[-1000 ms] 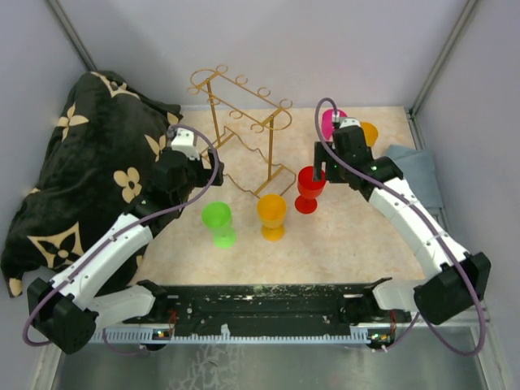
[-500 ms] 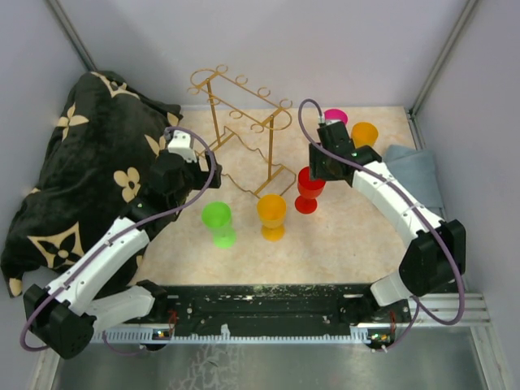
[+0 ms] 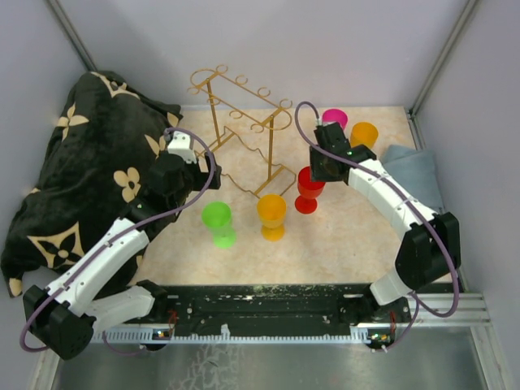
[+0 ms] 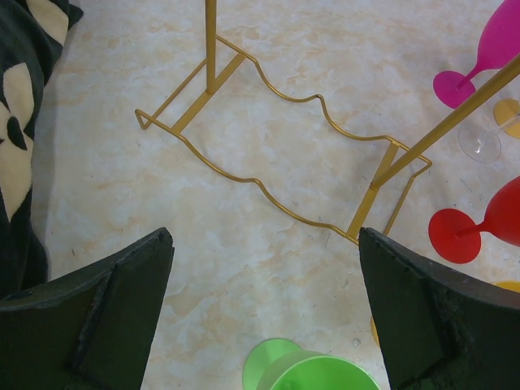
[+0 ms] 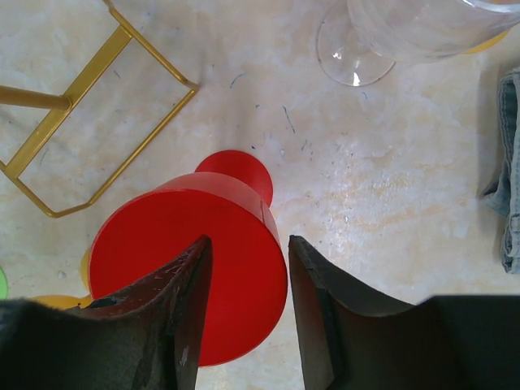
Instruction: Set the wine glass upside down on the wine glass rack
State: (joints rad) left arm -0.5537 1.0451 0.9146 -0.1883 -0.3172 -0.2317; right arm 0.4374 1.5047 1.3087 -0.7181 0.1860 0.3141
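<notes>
Now that right gripper (image 5: 248, 241) has swung down onto red wine glass (image 5: 162, 236), jaws narrow astride rim, not yet pinching; glass upright beside wine glass rack (image 4: 210, 49); left gripper (image 4: 266, 237) spread wide, idle; grasp next, then inversion

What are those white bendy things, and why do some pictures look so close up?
They are two robot arms, left and right, bolted to a table. One picture comes from a camera above. The two close ones come from cameras on the wrists, so you see black fingers. On the table stand a gold wire rack and wine glasses: a green glass, an orange glass, a red glass, a pink glass, a second orange glass and a clear glass. A black flowery blanket lies left, a grey cloth right. The left gripper is wide open, holding nothing. The right gripper has its fingers apart, one each side of the red glass's rim; that glass stands on the table.
</notes>
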